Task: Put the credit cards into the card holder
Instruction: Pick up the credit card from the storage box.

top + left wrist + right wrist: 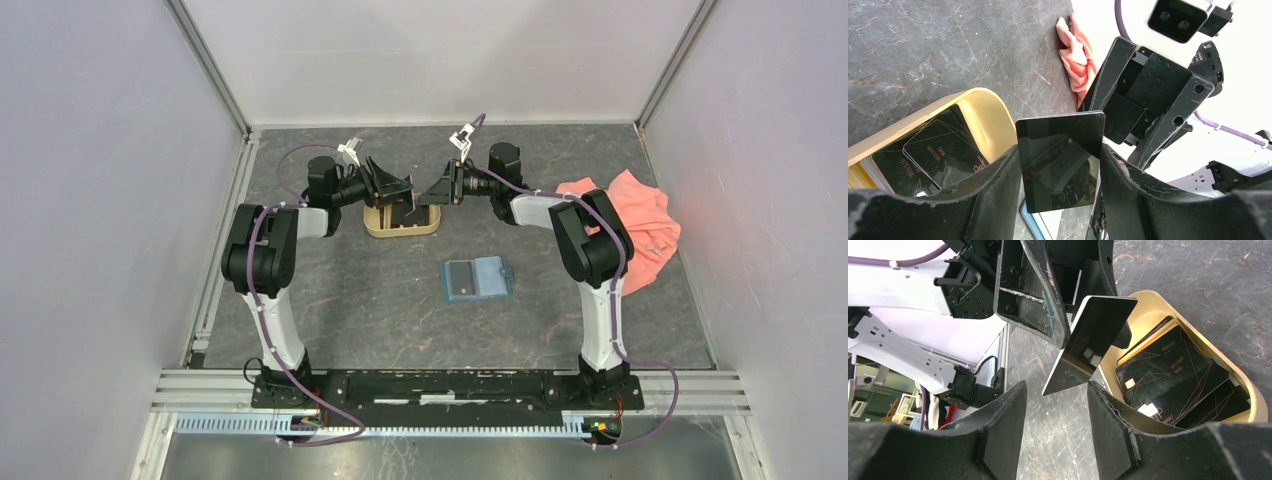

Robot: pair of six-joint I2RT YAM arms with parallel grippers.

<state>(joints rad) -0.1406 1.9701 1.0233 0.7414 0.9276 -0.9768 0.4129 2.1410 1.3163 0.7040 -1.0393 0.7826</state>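
A black credit card (1060,160) stands edge-up above the tan tray (375,228), and my left gripper (1059,149) is shut on its two side edges. Facing it, my right gripper (1057,385) is open, with the lower corner of that card (1088,340) just reaching in between its fingertips without touching them. More dark credit cards (1173,375) lie stacked in the tray (1148,305). The teal card holder (477,279) lies open and flat on the table, nearer the arm bases and apart from both grippers.
A pink cloth (635,225) is bunched at the right side of the table, behind the right arm. White walls with metal rails enclose the dark stone-patterned table on three sides. Both arms reach inward and meet over the tray.
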